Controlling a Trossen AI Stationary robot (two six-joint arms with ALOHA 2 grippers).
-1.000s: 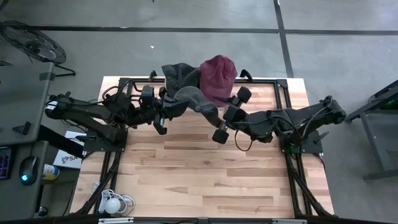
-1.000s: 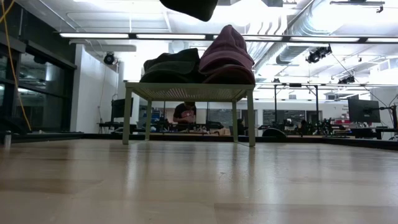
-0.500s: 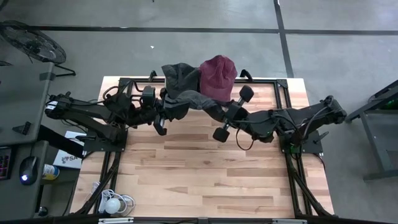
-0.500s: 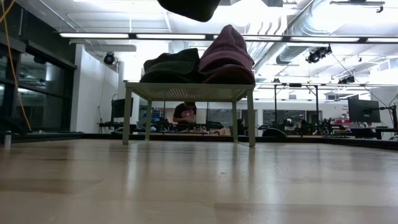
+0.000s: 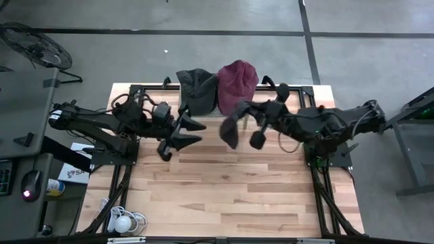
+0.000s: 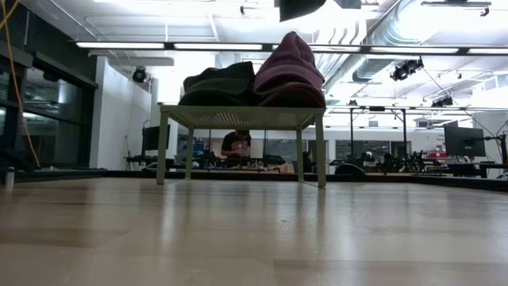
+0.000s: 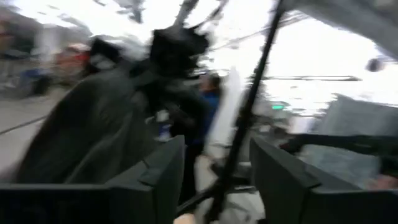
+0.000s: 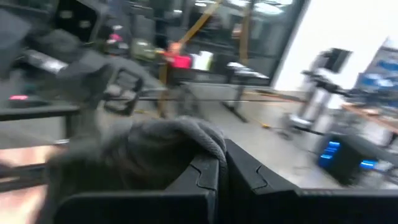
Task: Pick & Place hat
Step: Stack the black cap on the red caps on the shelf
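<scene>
A dark grey hat (image 5: 229,130) hangs in the air over the far middle of the wooden table (image 5: 224,190), with my right gripper (image 5: 237,115) shut on it. In the right wrist view its cloth (image 8: 161,149) bunches at the shut fingers. To its left my left gripper (image 5: 192,133) stands open and apart from the hat, with nothing between its fingers (image 7: 155,180). The left wrist view shows the hat (image 7: 93,130) hanging under the other gripper. In the low view only a dark shape (image 6: 302,8) shows at the top edge. My right gripper pinches a bunched fold of the grey hat (image 8: 199,140) between its two shut fingers. They come in roughly level from the table's right. The hat hangs slack below them, clear of the table.
At the table's far edge a low rack (image 6: 242,117) carries another dark grey hat (image 5: 195,89) and a maroon hat (image 5: 237,83) side by side. A white cable bundle (image 5: 123,221) lies at the near left corner. Bare wood stretches across the near half.
The grey hat was stretched between both grippers. My right gripper shut on it, my left gripper opened and let go, turning its wrist. My right gripper then moved up and toward the table's right with the hat, which now hangs from it alone.
</scene>
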